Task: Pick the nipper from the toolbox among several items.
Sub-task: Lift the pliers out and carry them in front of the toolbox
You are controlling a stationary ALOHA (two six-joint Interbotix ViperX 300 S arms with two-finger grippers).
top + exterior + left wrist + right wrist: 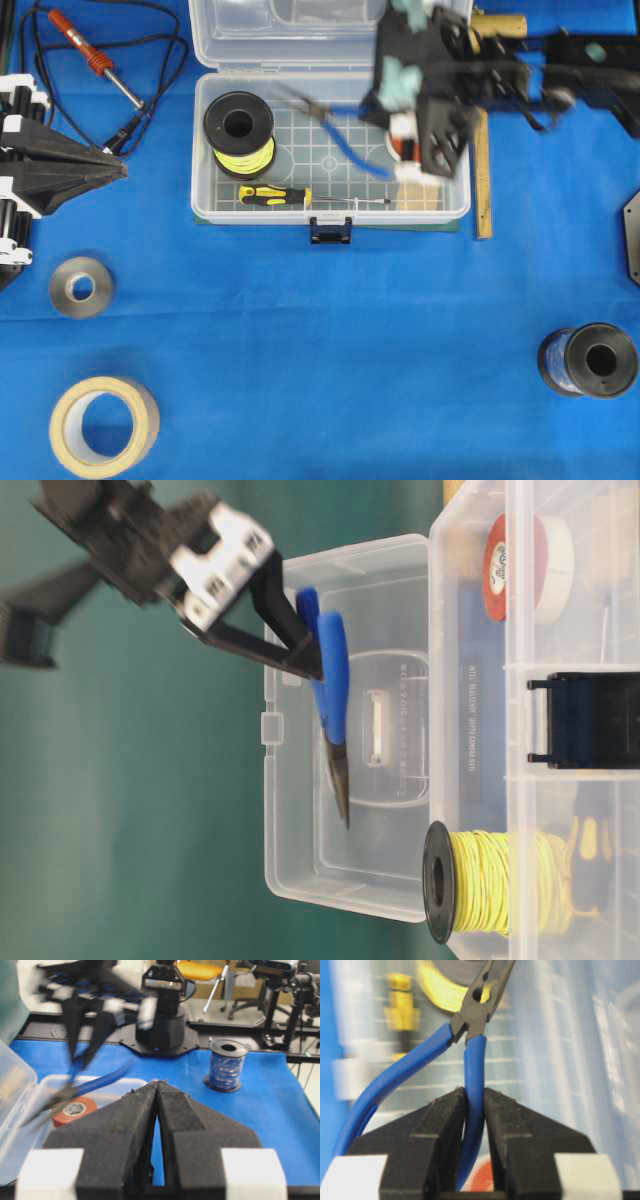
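One nipper handle pinched by right end effector, overhead view blurred.

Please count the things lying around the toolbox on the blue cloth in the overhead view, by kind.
Tape rolls: 2 (grey, beige)
Wire spool: 1
Soldering iron: 1
Wooden mallet: 1
Total: 5

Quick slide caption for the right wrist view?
Right tool clamps one blue handle of the nipper, lifted above the toolbox.

Bright, even light; moving arm seems motion-blurred.
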